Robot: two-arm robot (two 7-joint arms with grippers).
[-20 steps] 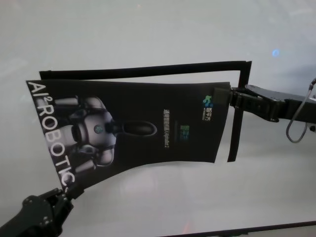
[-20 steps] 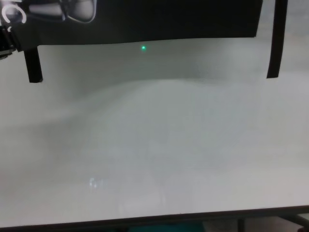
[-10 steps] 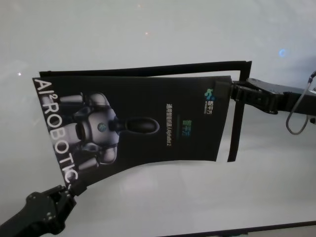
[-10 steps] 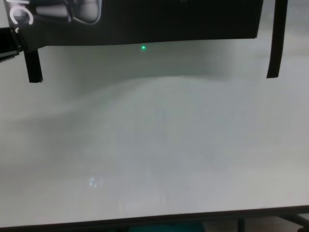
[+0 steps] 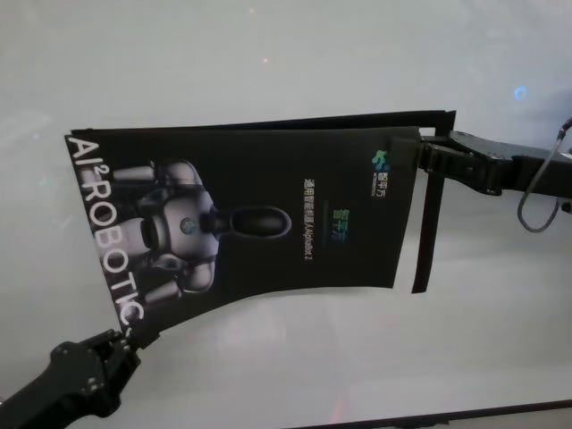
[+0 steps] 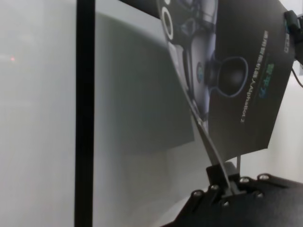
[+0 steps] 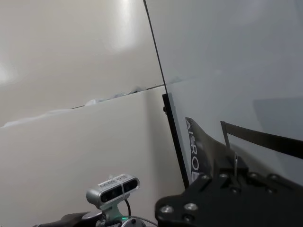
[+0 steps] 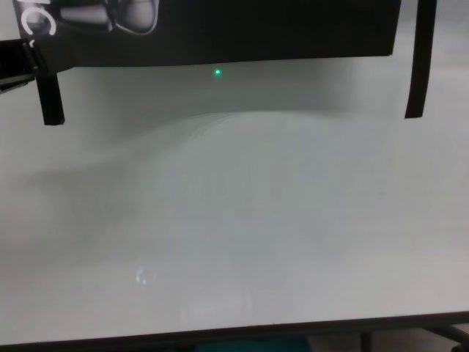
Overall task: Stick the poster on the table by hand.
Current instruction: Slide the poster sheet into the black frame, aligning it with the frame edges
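Chest view showed the poster point(image 8: 220, 33) edge hanging above the desk point(image 8: 234, 220). Head view showed the left gripper point(image 5: 125, 338) clenched on its near corner and the right gripper point(image 5: 416, 159) grasping the far one. Lowering both corners together, sheet taut, should avoid wrinkles.

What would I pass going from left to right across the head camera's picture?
Left gripper at the poster's near-left corner → poster held over the table → black strip hanging beside the poster's right edge → right gripper, pinching the poster's far-right corner, with its arm running off to the right.
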